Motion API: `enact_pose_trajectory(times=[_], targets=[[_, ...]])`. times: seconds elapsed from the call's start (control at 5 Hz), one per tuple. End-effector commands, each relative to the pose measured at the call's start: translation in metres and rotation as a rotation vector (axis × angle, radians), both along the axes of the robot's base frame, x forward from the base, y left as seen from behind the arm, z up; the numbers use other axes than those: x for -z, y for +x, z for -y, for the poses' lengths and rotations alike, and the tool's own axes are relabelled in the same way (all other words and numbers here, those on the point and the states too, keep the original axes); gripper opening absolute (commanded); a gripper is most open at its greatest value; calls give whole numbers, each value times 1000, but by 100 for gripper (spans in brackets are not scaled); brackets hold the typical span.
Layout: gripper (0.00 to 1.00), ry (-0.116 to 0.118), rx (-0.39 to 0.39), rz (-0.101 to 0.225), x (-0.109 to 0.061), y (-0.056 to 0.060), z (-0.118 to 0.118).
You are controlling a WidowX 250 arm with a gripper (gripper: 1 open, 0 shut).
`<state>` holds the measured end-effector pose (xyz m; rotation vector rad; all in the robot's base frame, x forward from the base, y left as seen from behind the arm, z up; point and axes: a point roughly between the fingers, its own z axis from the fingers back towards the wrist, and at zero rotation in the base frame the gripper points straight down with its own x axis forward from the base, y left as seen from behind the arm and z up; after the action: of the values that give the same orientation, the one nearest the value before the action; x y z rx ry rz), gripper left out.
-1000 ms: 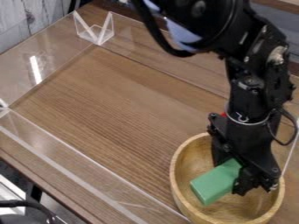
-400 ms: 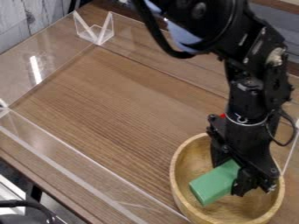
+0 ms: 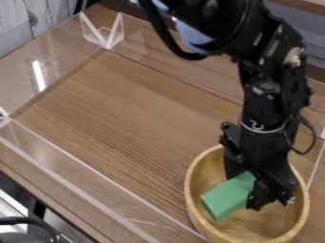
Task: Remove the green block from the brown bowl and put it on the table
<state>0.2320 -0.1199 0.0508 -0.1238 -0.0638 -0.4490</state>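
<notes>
Your black tool clamped on the flat mint-green block, block inside the round tan wooden bowl, bowl on your brown wood-grain counter, clear acrylic walls well beyond the bowl

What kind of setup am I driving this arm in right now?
Most likely a lab test bench: a wood-grain table fenced by low clear acrylic walls, with a brown bowl and a green block as props under the gripper.

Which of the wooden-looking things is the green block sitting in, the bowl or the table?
The bowl: the block lies inside its round rim, not on the flat table.
</notes>
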Motion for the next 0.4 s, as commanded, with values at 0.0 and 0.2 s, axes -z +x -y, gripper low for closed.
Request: enact_pose_trajectory(times=[0.0,0.2], targets=[[0,-22,-10,60,-21,5,-6],[0,-17,-53,76,-34,6,-24]])
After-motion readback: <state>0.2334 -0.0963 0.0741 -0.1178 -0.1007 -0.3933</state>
